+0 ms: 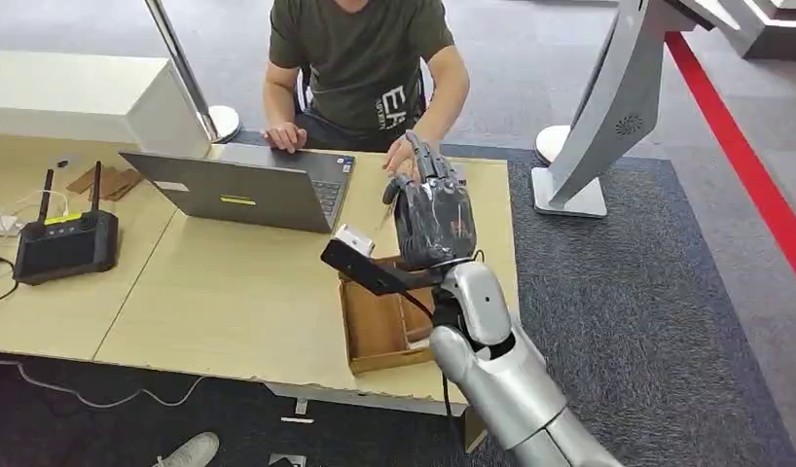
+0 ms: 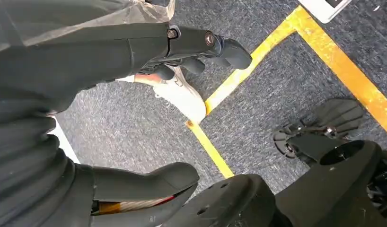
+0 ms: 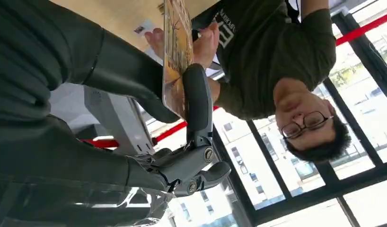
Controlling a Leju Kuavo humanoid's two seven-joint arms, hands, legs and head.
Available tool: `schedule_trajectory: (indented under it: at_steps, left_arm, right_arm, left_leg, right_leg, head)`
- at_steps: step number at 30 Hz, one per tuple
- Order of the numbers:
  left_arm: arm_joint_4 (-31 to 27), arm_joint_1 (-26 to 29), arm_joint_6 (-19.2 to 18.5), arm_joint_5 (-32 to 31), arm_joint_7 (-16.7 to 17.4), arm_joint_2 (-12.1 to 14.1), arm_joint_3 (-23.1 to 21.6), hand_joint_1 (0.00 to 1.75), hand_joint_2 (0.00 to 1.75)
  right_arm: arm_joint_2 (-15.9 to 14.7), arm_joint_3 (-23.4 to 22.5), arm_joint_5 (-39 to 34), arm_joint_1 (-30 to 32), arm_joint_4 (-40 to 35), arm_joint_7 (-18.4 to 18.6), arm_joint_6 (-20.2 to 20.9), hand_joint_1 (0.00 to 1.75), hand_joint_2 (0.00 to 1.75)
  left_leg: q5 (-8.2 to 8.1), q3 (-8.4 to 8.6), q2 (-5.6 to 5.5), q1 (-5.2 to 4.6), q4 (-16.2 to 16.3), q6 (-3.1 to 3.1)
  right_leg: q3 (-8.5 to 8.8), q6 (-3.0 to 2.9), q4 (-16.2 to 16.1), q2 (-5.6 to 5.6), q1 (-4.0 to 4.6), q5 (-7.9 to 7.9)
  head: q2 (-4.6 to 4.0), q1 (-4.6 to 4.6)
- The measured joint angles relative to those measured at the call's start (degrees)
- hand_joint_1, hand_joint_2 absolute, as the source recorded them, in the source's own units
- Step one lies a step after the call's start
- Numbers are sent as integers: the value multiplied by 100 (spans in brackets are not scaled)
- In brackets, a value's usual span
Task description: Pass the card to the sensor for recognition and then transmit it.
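Note:
My right hand (image 1: 433, 209) is raised above the right end of the wooden table (image 1: 229, 292), towards the seated person (image 1: 360, 58). In the right wrist view it pinches a card (image 3: 175, 52) with an orange picture, held edge-on between thumb and finger. The person's hand (image 3: 206, 40) reaches to the card's far end and touches it; the same hand (image 1: 402, 156) sits just beyond my fingertips. A small white box (image 1: 353, 238), possibly the sensor, is mounted on a bracket just left of my wrist. My left hand (image 2: 135, 118) hangs over the carpet, fingers apart, holding nothing.
An open laptop (image 1: 248, 185) stands before the person. A black controller with two antennas (image 1: 63, 243) sits at the table's left. An open wooden tray (image 1: 379, 326) lies under my right forearm near the front edge. A white stand (image 1: 579, 146) rises to the right on the carpet.

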Motion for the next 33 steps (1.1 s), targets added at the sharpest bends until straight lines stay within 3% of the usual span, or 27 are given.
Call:
schedule_trajectory:
  at_steps: [33]
  left_arm:
    - [0,-7,-52,11,68,-17,-127,0,175]
  right_arm:
    - [236,85,262,-160,706,111,57,175,175]
  left_leg:
    - [0,1,2,0,0,0]
  right_leg:
    - [0,0,-3,0,0,1]
  head:
    - [0,-2]
